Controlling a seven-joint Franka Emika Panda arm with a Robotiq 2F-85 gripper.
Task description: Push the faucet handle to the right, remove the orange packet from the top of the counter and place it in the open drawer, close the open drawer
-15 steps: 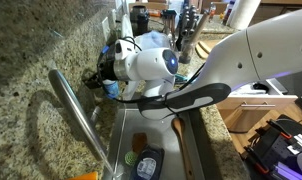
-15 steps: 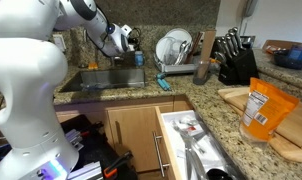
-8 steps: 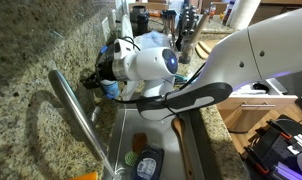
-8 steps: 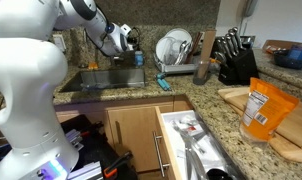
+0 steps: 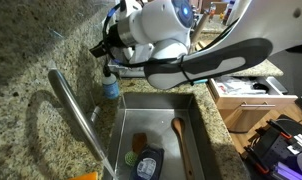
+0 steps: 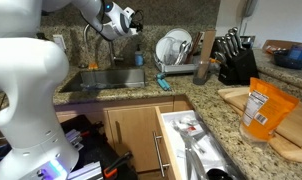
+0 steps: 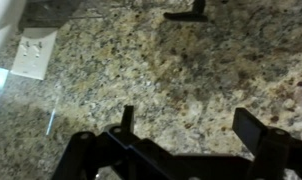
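The orange packet [image 6: 263, 108] stands upright on a wooden board at the right end of the counter. The open drawer [image 6: 194, 142] juts out below the counter with utensils inside; it also shows in an exterior view [image 5: 246, 90]. The faucet spout [image 5: 76, 115] arches over the sink [image 5: 156, 125]; I cannot make out its handle. My gripper [image 6: 132, 20] [image 5: 101, 50] is high above the sink's back edge, near the granite backsplash. In the wrist view the gripper [image 7: 191, 125] is open and empty, facing the granite wall.
A blue soap bottle [image 5: 111, 88] stands at the sink's back corner. The sink holds a wooden spoon [image 5: 177, 135] and small items. A dish rack with plates [image 6: 176, 50], a knife block [image 6: 236, 62] and a wall outlet [image 7: 31, 55] are nearby.
The arm has lifted up and away from the faucet area, and the gripper now sits higher against the backsplash. The packet and drawer have not moved.
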